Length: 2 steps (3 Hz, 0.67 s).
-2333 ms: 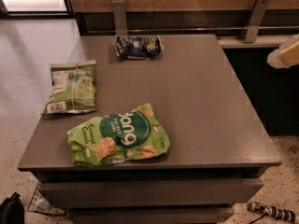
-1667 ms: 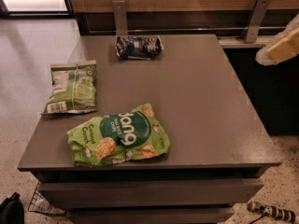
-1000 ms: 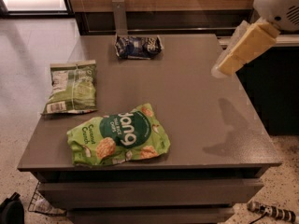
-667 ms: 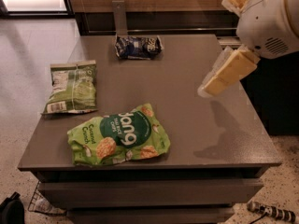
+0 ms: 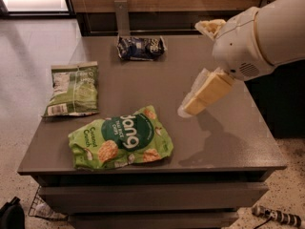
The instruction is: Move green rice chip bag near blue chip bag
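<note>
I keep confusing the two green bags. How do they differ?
The bright lime-green puffy bag is larger and fuller; the pale-green plastic bag is smaller and flatter. The lime-green bag shows a dark circle, the pale-green bag a white label. Both lie untouched, the gripper hovering to their right.

The green rice chip bag (image 5: 122,137) lies flat near the front edge of the table (image 5: 238,142), left of the middle. The blue chip bag (image 5: 141,47) sits at the far edge, well apart from it. A pale green bag (image 5: 72,88) lies by the left edge, between the two. The gripper (image 5: 192,68) hangs over the right half of the tabletop, its cream fingers (image 5: 206,93) spread wide, touching no bag.
</note>
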Each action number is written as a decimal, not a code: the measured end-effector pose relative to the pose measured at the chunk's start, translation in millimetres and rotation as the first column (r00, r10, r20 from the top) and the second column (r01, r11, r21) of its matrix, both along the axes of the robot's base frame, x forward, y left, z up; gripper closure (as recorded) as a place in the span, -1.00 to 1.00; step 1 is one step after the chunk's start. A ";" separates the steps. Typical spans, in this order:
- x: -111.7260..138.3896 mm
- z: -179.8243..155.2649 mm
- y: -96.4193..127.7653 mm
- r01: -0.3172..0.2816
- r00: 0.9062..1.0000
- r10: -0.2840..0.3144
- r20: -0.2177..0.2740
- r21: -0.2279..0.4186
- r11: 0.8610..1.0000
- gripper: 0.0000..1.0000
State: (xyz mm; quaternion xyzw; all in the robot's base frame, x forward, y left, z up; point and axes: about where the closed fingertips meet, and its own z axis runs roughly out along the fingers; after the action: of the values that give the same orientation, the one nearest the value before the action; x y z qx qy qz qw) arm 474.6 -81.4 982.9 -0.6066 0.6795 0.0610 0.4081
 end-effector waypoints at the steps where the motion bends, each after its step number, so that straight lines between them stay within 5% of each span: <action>1: 0.1 0.3 -0.6 0.002 1.000 -0.002 0.001 -0.003 1.000 -1.00; 2: 5.1 -8.0 16.1 -0.035 0.998 0.033 -0.052 -0.042 0.998 -1.00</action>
State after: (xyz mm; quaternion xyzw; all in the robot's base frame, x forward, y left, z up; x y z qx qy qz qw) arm 479.8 -65.3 974.9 -0.6250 0.6803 0.0688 0.3765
